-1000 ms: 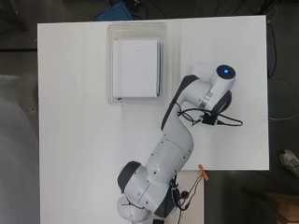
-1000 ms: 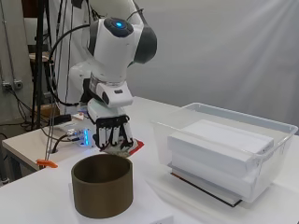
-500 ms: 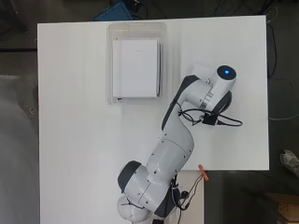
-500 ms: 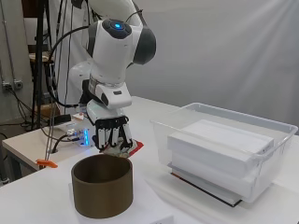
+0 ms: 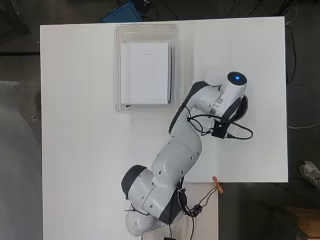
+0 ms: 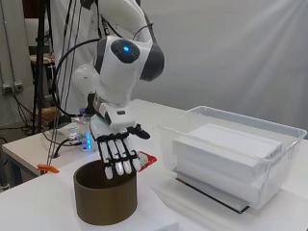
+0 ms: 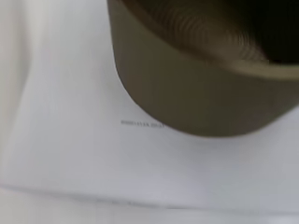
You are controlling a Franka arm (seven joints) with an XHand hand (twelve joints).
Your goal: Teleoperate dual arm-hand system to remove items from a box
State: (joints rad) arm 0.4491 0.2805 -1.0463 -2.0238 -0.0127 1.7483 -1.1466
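Brown and ribbed inside, the cup [image 6: 105, 199] sits right under the hand [image 6: 117, 153], which hangs with its fingers [image 6: 119, 156] slanting down at the cup's far rim. Fingers straight, side by side, thumb [image 6: 140, 133] sticking out toward the box [image 6: 284, 163], nothing in its grasp. In the side view the fingertips overlap the rim; whether they touch it, I cannot tell.

The wrist view has the cup [image 7: 201, 79] up close, dark mouth open, standing on a flat white sheet [image 7: 93, 158] with a tiny line of print just by the cup's base. An edge of that sheet [image 6: 159, 225] shows in the side view too, below the cup.

Just behind the fingers, a small red packet [image 6: 146, 160] is being let go, half hidden by the hand.

Off to the thumb side, well apart from the hand, stands the clear plastic box. Inside it, a stack of white slabs [image 6: 226, 154], the top one lying flat, a dark thin layer under the pile. From overhead the box [image 5: 117, 65] is clear of the arm, the white stack [image 5: 145, 72] filling most of it, and the hand itself is hidden under the arm's head.

Behind the hand, near the table's edge, an orange clip [image 6: 47, 168] lies among cables.
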